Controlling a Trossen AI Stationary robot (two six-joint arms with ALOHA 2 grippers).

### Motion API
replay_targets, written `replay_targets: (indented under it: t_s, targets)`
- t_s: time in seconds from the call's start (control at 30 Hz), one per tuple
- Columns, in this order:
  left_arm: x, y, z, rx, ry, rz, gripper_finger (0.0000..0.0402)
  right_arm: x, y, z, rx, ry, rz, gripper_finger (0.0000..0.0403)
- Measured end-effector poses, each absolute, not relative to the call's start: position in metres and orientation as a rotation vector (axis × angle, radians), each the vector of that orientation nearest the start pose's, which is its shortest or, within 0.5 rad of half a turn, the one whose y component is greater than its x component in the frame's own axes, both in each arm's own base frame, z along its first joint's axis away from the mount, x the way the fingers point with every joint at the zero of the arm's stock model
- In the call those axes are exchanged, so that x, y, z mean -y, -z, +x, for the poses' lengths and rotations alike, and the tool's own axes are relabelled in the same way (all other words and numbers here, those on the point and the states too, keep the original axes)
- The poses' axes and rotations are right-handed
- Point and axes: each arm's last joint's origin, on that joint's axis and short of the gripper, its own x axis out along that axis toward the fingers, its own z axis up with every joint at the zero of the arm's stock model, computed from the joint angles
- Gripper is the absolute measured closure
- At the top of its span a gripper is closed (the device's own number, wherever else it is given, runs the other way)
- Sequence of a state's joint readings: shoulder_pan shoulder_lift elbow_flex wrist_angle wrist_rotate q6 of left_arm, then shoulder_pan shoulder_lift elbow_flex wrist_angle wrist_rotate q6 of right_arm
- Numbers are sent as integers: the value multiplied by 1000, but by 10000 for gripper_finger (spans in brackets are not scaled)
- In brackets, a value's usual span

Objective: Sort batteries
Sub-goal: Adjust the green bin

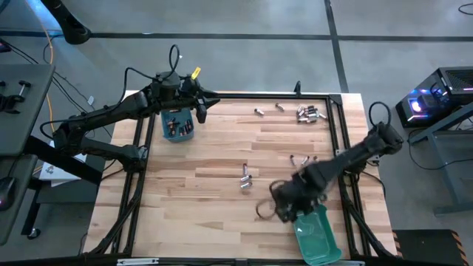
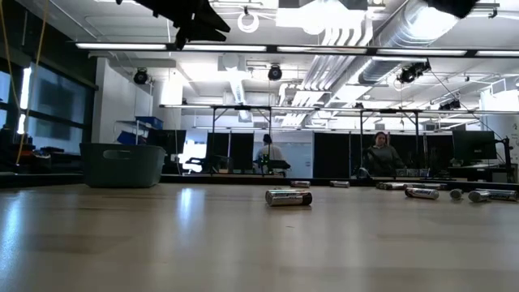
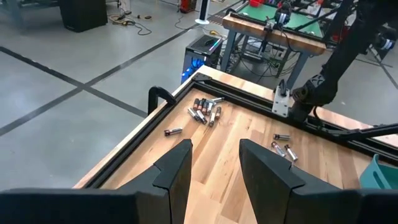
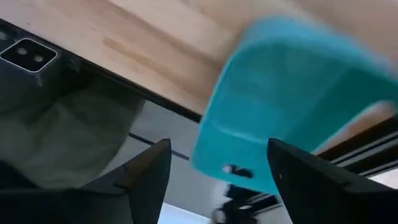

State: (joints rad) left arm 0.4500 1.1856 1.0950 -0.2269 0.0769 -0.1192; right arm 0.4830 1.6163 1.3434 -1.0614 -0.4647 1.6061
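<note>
Several batteries (image 1: 311, 113) lie scattered between two teal bins (image 1: 318, 236).

Bare pale wooden tabletop (image 1: 199, 214) lies open across the near left, while scattered small cylindrical batteries (image 1: 246, 177) dot the middle and far right corner.

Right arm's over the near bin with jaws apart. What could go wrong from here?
1. The right gripper hangs open above the near teal bin, which sits at the table's front edge; a nudge might push it off.
2. That bin looks empty; a battery dropped in may bounce or roll.
3. Batteries still loose lie clustered by the far rail, so picking one may scatter its neighbours.
</note>
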Motion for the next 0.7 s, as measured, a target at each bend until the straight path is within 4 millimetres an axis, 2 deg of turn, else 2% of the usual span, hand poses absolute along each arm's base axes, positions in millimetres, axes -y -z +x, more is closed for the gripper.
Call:
replay_targets:
  t_s: [0.13, 0.3, 0.5, 0.7]
  targets:
    - [-112, -356, 237, -287, -388, -200, 273, -184, -256, 268, -1564, 591, 1292, 147]
    - [-112, -356, 237, -287, -388, -200, 273, -201, -222, 273, -1599, 772, 1280, 167]
    - [-112, -355, 237, -285, -390, -210, 273, -203, -192, 285, -1622, 833, 1219, 205]
    - [-112, -356, 237, -284, -390, -214, 273, -195, -179, 291, -1660, 853, 1154, 311]
